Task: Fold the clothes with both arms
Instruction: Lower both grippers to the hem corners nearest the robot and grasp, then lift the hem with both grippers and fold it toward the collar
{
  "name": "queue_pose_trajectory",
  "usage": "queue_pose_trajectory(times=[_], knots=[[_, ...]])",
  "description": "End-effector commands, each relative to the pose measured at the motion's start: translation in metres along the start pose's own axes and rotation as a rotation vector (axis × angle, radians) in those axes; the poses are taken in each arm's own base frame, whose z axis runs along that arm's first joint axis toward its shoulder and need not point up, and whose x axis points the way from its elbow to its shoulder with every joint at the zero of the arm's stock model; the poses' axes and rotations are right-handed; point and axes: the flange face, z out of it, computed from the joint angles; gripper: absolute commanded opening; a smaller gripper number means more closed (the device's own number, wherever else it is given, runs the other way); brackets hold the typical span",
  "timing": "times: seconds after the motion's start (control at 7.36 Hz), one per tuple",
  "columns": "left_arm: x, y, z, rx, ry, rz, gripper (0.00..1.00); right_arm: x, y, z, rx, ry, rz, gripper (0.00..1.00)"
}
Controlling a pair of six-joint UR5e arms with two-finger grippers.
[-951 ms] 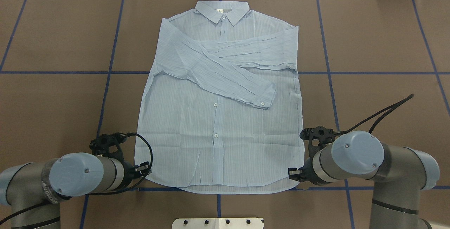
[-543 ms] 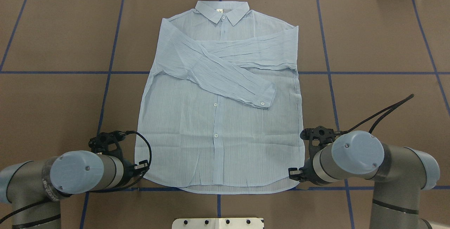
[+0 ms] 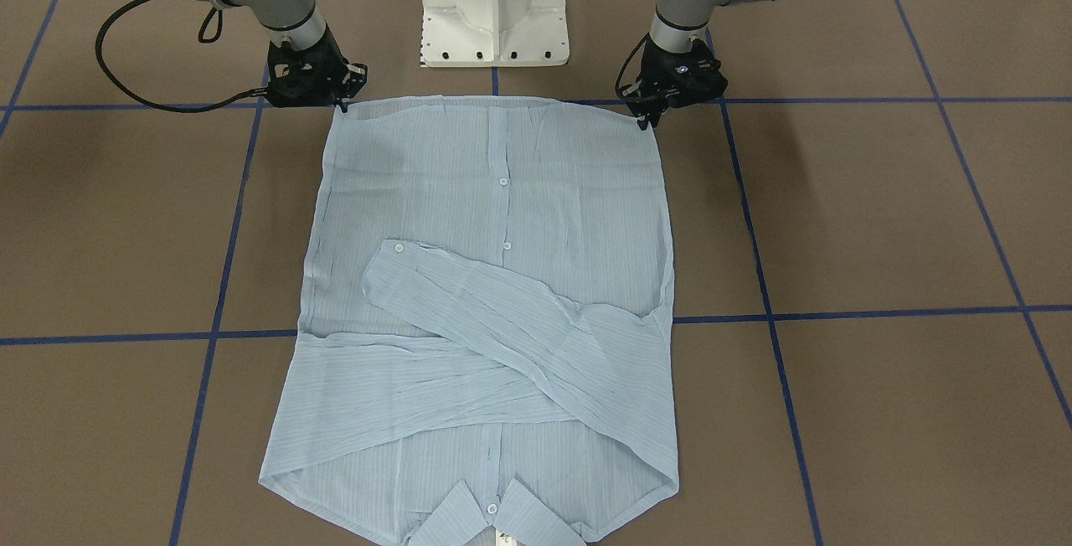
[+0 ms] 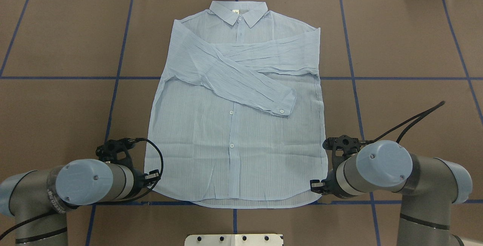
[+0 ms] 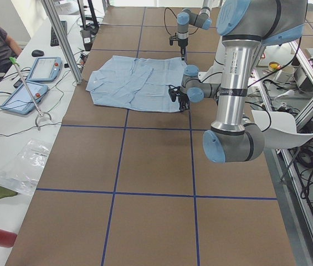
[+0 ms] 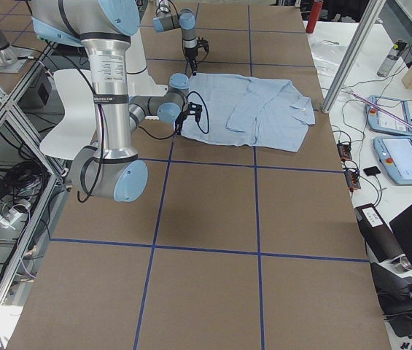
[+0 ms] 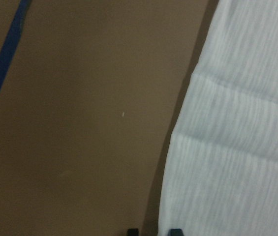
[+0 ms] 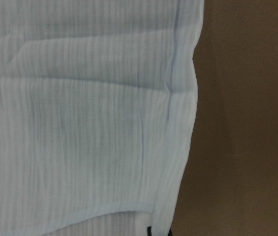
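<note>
Shirt laid out for folding: a pale blue striped button-up shirt (image 4: 234, 125) lies flat and front up in the middle of the brown, blue-taped surface (image 4: 407, 42). Its collar (image 4: 238, 12) is at the top of the overhead frame. Both sleeves (image 4: 226, 72) are crossed over the chest, with one cuff (image 4: 283, 108) just right of centre. The robot's left arm (image 4: 86, 183) and right arm (image 4: 381, 166) flank the hem (image 4: 234, 202) at the bottom of the frame. The left pincer (image 4: 153, 178), lower left, sits at the hem's corner. Its wrist camera shows the fingertips (image 7: 176, 232) a little apart, astride the shirt's side edge and not closed on it. The right pincer (image 4: 315, 186), lower right, meets the opposite corner. Only slivers of its tips show, close together at the cloth's edge, and it cannot be told whether they clamp it.
</note>
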Motion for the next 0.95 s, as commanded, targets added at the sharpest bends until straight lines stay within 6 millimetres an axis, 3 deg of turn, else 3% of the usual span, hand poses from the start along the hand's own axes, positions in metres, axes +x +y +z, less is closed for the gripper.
queue_pose_trajectory(times=[0.0,0.14,0.41,0.54,0.82], knots=[[0.006,0.001,-0.002,-0.003,0.009,0.001,0.07,0.001,-0.001,0.000,0.001,0.001,0.002,0.00],[0.006,0.001,-0.003,-0.004,0.010,0.000,0.00,0.001,-0.001,0.000,0.001,0.003,0.002,0.00],[0.008,-0.015,-0.020,0.015,0.038,-0.016,0.00,0.000,-0.011,-0.018,0.021,-0.027,0.014,0.00],[0.009,-0.032,-0.033,0.034,0.048,-0.025,0.00,0.004,-0.024,-0.028,0.037,-0.032,0.034,0.00],[0.007,-0.067,-0.060,0.030,0.068,0.032,0.00,0.029,-0.068,-0.067,0.004,-0.089,0.111,0.00]])
